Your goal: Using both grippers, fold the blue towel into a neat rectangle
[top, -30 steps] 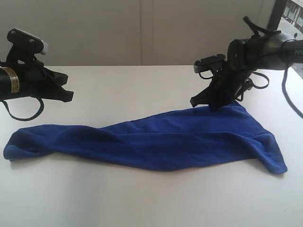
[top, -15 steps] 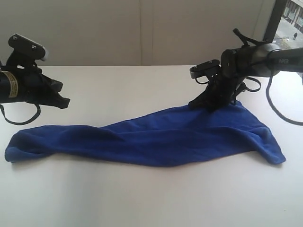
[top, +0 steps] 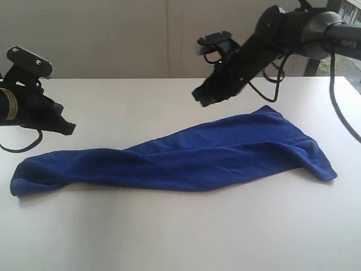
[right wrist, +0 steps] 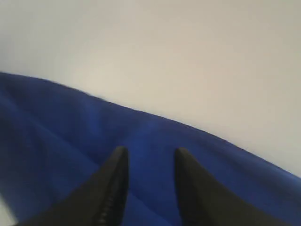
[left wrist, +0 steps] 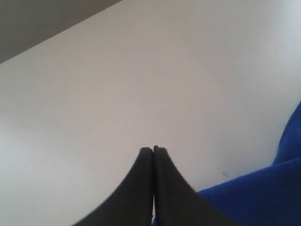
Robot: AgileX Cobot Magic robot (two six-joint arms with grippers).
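**Item 1. Blue towel (top: 186, 161).** We recorded it lying loose on the white table (top: 169, 237). It was drawn out into a long, rumpled band across most of the table's width. Its left end was narrow and bunched. Its right end was broader and lay farther back, and soft creases ran along its length.

**Item 2. Left pincer (top: 67, 127).** We found it at the left edge of the exterior view, hanging over the table near the towel's narrow end but apart from the cloth. Its two jaws were pressed together tip to tip, with nothing between them. In its own wrist view we noted bare table ahead of the tips and the towel's blue off to one side.

**Item 3. Right pincer (top: 204, 95).** We found it in the air over the back of the table, above and behind the towel's middle and clear of the cloth. Its jaws stood apart with a plain gap and gripped nothing. Its wrist view was blurred, and we saw the towel below, through that gap. Black cables (top: 265, 84) looped from the arm.

**Item 4. Wall (top: 113, 34).** It was pale and stood behind the table.
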